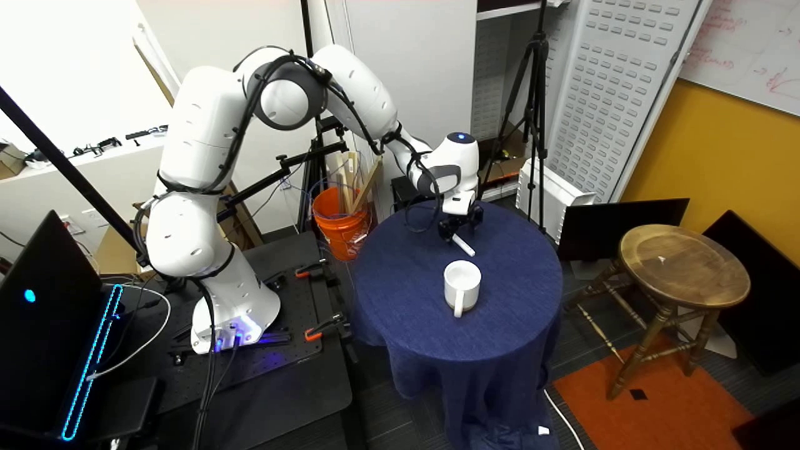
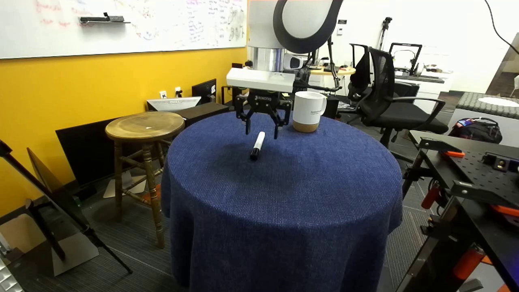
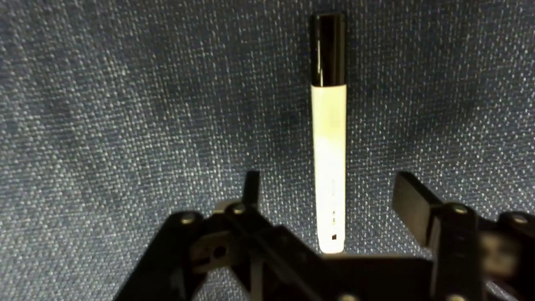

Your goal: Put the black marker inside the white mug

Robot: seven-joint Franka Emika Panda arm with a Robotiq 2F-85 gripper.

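Marker (image 3: pixel 329 163) lies on the surface (image 2: pixel 316 186), hand (image 2: pixel 262 133) spread wide and empty, so pickup and transfer into mug (image 2: pixel 307 109) remain.

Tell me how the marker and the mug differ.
The marker lies flat; the mug stands upright. The marker is slim; the mug is a wider cylinder with a handle. The marker has a black end; the mug, a tan base. Both are mostly white and rest on the blue tablecloth.

There is one marker (image 3: pixel 329 159), one white mug (image 2: pixel 307 111), one blue tablecloth (image 2: pixel 292 190), one wooden stool (image 1: pixel 684 262) and one orange bucket (image 1: pixel 340 236).
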